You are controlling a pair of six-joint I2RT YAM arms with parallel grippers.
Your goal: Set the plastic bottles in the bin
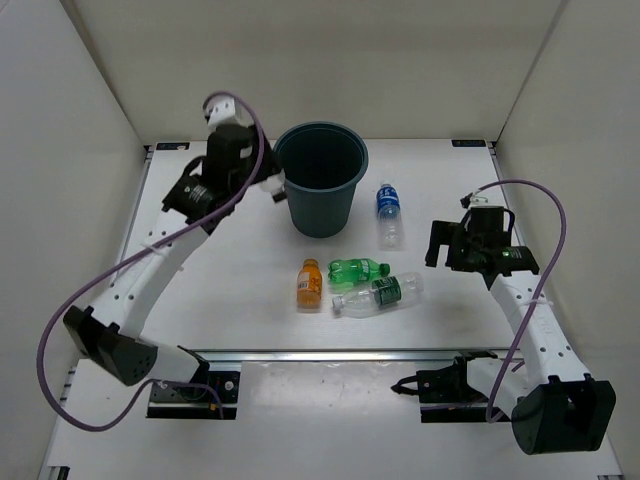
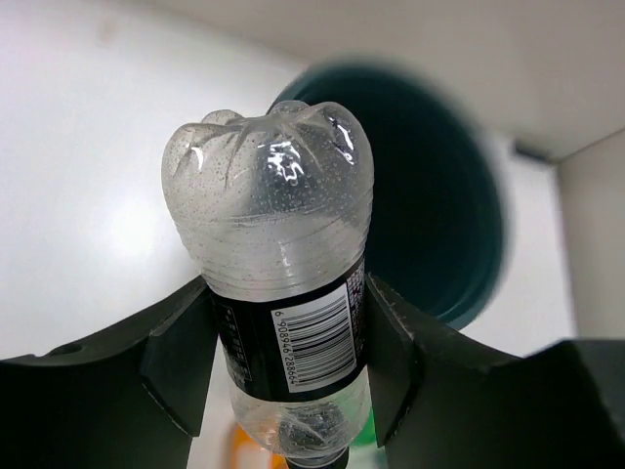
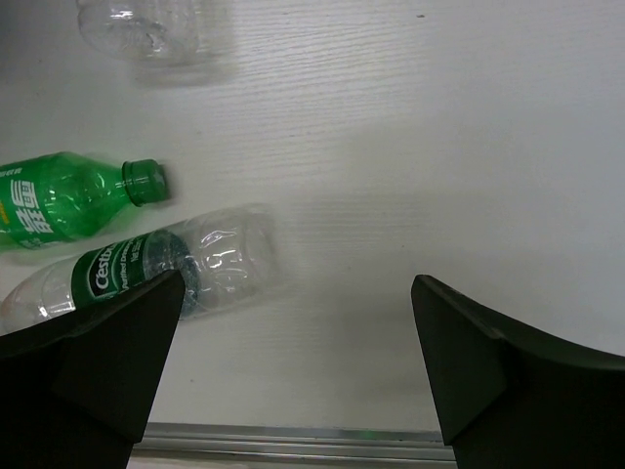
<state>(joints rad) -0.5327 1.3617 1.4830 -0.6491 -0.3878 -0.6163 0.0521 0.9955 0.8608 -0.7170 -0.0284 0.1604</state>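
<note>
Left wrist: held bottle [image 2: 269, 195] points base-first toward bin [image 2: 435, 186].

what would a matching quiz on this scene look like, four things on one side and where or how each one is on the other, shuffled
Column one:
1. clear plastic bottle with black-and-white label
2. clear plastic bottle with blue label
3. small orange plastic bottle
4. right gripper

Column two:
A. open, holding nothing
B. on the table, just left of the green plastic bottle
C. clamped in the left gripper, near the dark teal round plastic bin
D. on the table, right of the bin

Pairs: 1-C, 2-D, 3-B, 4-A
</note>
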